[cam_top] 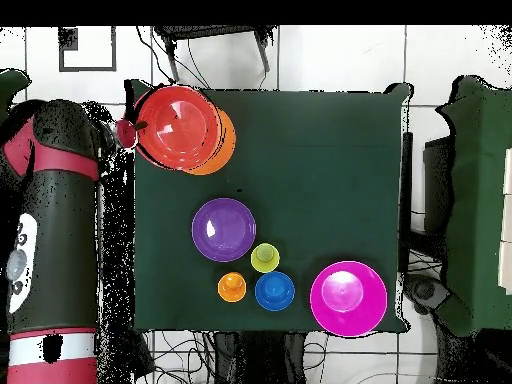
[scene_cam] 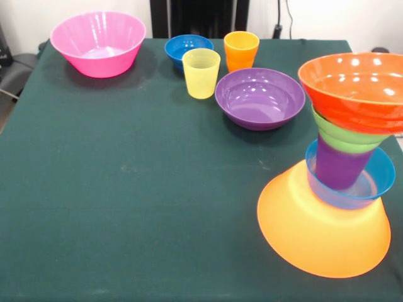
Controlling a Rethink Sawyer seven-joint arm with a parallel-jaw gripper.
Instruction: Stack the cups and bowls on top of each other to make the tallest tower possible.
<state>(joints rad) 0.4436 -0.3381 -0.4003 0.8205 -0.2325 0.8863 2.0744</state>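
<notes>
The tower (scene_cam: 343, 182) stands at the right of the front view. Its base is the big yellow-orange bowl (scene_cam: 321, 236), upside down. On it sit the light blue bowl (scene_cam: 378, 182), the purple cup (scene_cam: 340, 165) and the green bowl (scene_cam: 346, 138); the orange-red bowl (scene_cam: 356, 91) is above them, and whether the gripper holds it is unclear. The tower leans a little. From overhead I see the orange-red bowl (cam_top: 178, 125) over the yellow-orange rim (cam_top: 224, 150). Loose are the pink bowl (scene_cam: 97, 43), dark blue bowl (scene_cam: 186, 47), orange cup (scene_cam: 241, 49), yellow cup (scene_cam: 201, 73) and purple bowl (scene_cam: 259, 97). The arm's end (cam_top: 127, 132) shows beside the tower.
The dark green table (scene_cam: 126, 189) reaches its edge just right of the tower. The red and black arm (cam_top: 55, 220) stands off the table's left side in the overhead view. The loose pieces cluster at the far side in the front view.
</notes>
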